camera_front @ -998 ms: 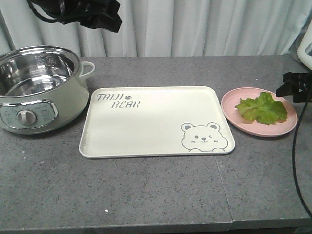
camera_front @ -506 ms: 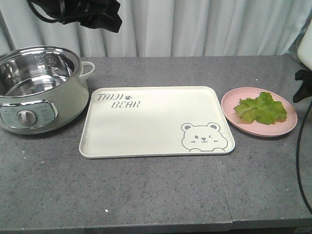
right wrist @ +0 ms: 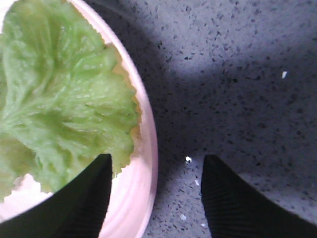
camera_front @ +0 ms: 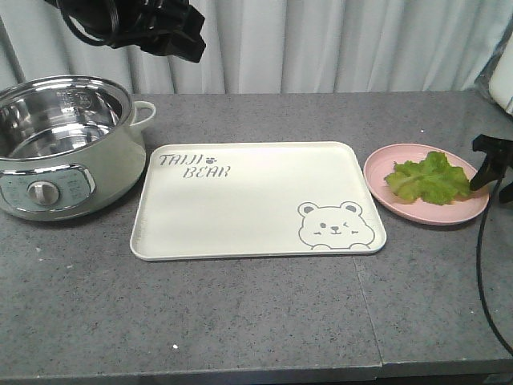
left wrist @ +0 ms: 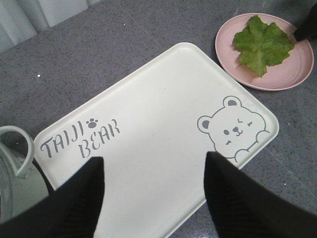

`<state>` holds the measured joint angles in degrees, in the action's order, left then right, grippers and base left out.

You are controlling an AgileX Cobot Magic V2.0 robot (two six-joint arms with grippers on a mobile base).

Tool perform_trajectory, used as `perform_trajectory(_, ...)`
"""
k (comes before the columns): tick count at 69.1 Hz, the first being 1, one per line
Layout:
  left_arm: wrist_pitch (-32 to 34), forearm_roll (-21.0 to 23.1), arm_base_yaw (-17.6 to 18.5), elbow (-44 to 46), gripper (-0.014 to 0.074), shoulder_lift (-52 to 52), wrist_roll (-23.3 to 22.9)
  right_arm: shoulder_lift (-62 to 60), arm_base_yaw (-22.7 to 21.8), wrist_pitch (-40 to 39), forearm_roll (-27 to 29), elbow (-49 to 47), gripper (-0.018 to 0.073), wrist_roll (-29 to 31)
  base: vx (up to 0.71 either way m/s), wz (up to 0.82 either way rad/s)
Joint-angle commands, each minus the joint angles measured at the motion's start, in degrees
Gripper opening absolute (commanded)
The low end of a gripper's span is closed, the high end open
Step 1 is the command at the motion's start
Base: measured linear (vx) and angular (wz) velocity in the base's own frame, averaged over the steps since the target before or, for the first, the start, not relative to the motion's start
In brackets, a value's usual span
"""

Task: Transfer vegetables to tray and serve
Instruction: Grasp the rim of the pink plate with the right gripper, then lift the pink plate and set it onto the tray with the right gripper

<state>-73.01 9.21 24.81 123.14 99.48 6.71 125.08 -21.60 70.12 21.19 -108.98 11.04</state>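
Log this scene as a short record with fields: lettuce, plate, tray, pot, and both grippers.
lettuce: on the pink plate
pink plate: right of the tray
tray: centre, nothing on it
pot: left of the tray
left gripper: open above the tray, holding nothing
right gripper: open over the plate's right rim, holding nothing

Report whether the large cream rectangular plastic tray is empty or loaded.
Empty. The cream rectangular plastic tray shows only its lettering and bear; the crinkled green lettuce leaf lies on the round pink plate beside it.
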Motion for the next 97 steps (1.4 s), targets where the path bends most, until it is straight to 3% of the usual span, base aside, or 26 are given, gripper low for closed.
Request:
perform_trajectory(1,1.33,0.77,0.0,1.67,0.0418,-2.18,-0.61,-2.89,-0.09,0.14,1.87,-1.71,0.0374,0.17,0.0,0.0)
perform_trajectory(11,1.33,0.77,0.0,1.67,0.0418,-2.18,-0.61,-2.7,-0.09,0.13,1.87,-1.71,0.0269,0.17,0.0,0.0)
perform_trajectory(30,1.33,0.72,0.0,1.67,0.0418,-2.18,-0.61,-2.59,-0.09,0.08,2.33,-1.71,-0.0015,1.83,0.0,0.0)
perform_trajectory(67,1.33,0.72,0.0,1.67,0.0418,-2.18,-0.61,-4.48,-0.76,-2.07,11.35,-2.08,-0.0006,5.83,0.0,0.0)
perform_trajectory(75,1.33,0.72,0.0,1.67,0.0418,-2.18,-0.61,-5.94,-0.58,-2.01,16.41,-2.08,-0.0006,7.79,0.0,0.0)
perform_trajectory(86,1.33,0.72,0.0,1.67,0.0418,-2.18,-0.61,-6.62,3.68,-0.88,22.19,-2.08,-0.0003,10.84,0.0,0.0)
perform_trajectory(97,1.33,0.72,0.0,1.67,0.0418,-2.18,-1.41,-6.62,11.27,-1.24,21.65,-2.08,-0.0003,11.96,0.0,0.0)
